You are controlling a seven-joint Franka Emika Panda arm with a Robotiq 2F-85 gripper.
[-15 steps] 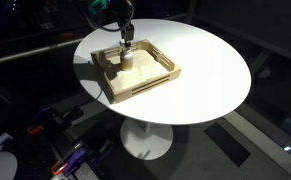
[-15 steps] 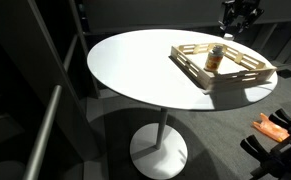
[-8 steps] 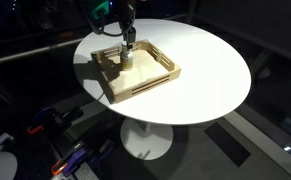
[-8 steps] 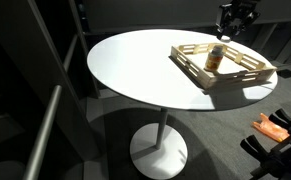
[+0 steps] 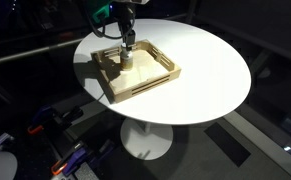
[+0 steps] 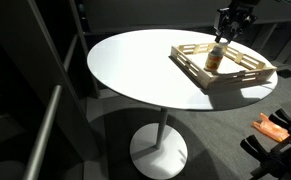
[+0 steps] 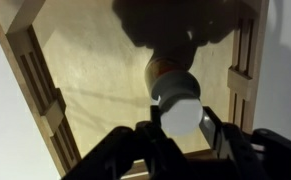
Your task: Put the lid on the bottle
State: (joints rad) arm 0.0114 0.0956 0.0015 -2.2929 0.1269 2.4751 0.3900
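Lid (image 7: 180, 117), a pale round cap, sits between the dark fingers (image 7: 145, 142) of the end effector (image 7: 181, 126) in the wrist view, which grips it from both sides. Just beyond it is the bottle (image 7: 169, 80), greyish with an amber tint at its far edge, standing on the floor of the wooden tray (image 7: 40, 92). Whether the cap touches the bottle's mouth cannot be told. The arm's dark shadow lies across the tray floor past the bottle.

In both exterior views the bottle (image 5: 125, 60) (image 6: 215, 60) stands upright inside the tray (image 5: 145, 86) (image 6: 241, 78), toward one of its sides rather than the middle. The end effector (image 5: 126, 46) (image 6: 221, 41) points straight down right over the bottle's top. The cap is too small to make out there. The tray rests on the round white table (image 5: 207, 60) (image 6: 135, 60), near its edge.
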